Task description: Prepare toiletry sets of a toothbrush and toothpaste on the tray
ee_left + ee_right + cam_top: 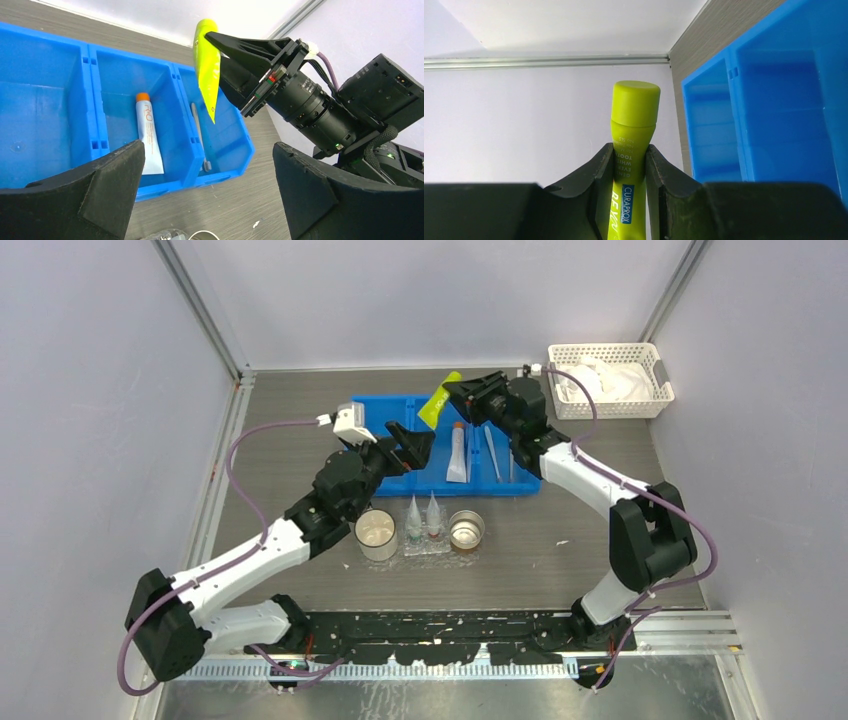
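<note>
Top view: tray (432, 550) sits at mid-desk, at 6 o'clock of the blue three-compartment bin (470, 489) and apart from it. Two small bottles (423, 519) stand upright on the tray side by side, points up; the 9 o'clock one has greenish contents, the 3 o'clock one reddish. A pale round cup (377, 534) is just beside the tray at 9 o'clock and a shiny metal tin (466, 530) just beside it at 3 o'clock; cannot tell whether either touches the tray. Right end effector (630, 155) is clamped on a lime-green tube (207, 75), pads gripping both sides just below the cap. The tube is in the air over the 12 o'clock rim of the bin, cap uppermost and flat crimped end hanging down, slightly tilted, touching nothing else. Left end effector (412, 443) is over the 9 o'clock part of the bin, fingers (107, 187) spread wide apart with nothing between them, pointing toward the held tube and well short of it. In the bin's middle compartment a white tube (148, 137) lies flat, orange cap toward 12 o'clock. A slim toothbrush (199, 135) lies lengthwise in the 3 o'clock compartment. A white lattice basket (611, 406) holding crumpled white material stands at the desk's 1 o'clock corner, well apart from the tray
</note>
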Available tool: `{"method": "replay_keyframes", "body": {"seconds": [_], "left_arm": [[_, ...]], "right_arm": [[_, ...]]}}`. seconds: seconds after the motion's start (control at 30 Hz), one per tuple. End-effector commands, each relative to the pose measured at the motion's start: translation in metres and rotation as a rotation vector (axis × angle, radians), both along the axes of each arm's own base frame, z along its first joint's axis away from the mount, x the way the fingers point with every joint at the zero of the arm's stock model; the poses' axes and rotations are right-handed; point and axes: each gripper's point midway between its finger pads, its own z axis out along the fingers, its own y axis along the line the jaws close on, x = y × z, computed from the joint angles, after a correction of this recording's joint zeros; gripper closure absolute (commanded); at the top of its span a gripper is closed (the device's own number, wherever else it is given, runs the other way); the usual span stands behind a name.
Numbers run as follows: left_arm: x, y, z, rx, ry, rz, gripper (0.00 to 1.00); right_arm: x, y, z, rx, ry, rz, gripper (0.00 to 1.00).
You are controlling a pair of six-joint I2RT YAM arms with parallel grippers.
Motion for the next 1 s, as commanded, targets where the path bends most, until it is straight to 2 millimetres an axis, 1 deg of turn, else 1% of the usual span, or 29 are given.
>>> {"method": "replay_keyframes", "body": {"seconds": [0.0,0.13,0.23,0.3,0.33,0.53,0.67,0.7,0.73,0.77,0.8,0.83,0.87,0.97], "left_arm": [[0.007,0.006,0.043,-0.066,-0.088,0.041,0.00],[0.010,0.006,0.041,-0.052,-0.088,0.052,0.00],[0.011,0.005,0.042,-0.056,-0.097,0.049,0.07],[0.010,-0.001,0.046,-0.064,-0.118,0.022,0.30],[0.010,-0.004,0.046,-0.066,-0.121,0.011,0.34],[0.015,-0.009,0.041,-0.077,-0.113,0.012,0.34],[0.016,-0.011,0.043,-0.076,-0.117,0.009,0.33],[0.017,-0.011,0.044,-0.076,-0.120,0.009,0.36],[0.017,-0.012,0.044,-0.076,-0.122,0.006,0.43],[0.017,-0.013,0.044,-0.077,-0.126,0.004,0.52],[0.017,-0.013,0.045,-0.079,-0.128,0.003,0.58],[0.018,-0.014,0.045,-0.080,-0.129,0.002,0.61],[0.018,-0.014,0.046,-0.082,-0.130,0.001,0.64],[0.018,-0.013,0.046,-0.086,-0.130,0.007,0.65]], "right_arm": [[-0.011,-0.002,0.067,0.076,-0.143,0.008,0.67],[-0.016,-0.002,0.072,0.085,-0.149,0.017,0.67],[-0.021,-0.002,0.074,0.082,-0.153,0.015,0.67],[-0.022,-0.002,0.074,0.083,-0.151,0.016,0.67],[-0.023,-0.001,0.075,0.087,-0.152,0.020,0.67],[-0.032,0.006,0.084,0.102,-0.171,0.046,0.67],[-0.040,0.010,0.082,0.099,-0.168,0.057,0.67],[-0.042,0.011,0.080,0.100,-0.166,0.059,0.67],[-0.044,0.013,0.079,0.101,-0.165,0.063,0.67],[-0.045,0.013,0.080,0.101,-0.167,0.064,0.67],[-0.046,0.014,0.080,0.101,-0.167,0.066,0.67],[-0.047,0.015,0.080,0.102,-0.168,0.069,0.67],[-0.048,0.017,0.079,0.101,-0.167,0.073,0.67],[-0.049,0.019,0.080,0.100,-0.169,0.078,0.67]]}}
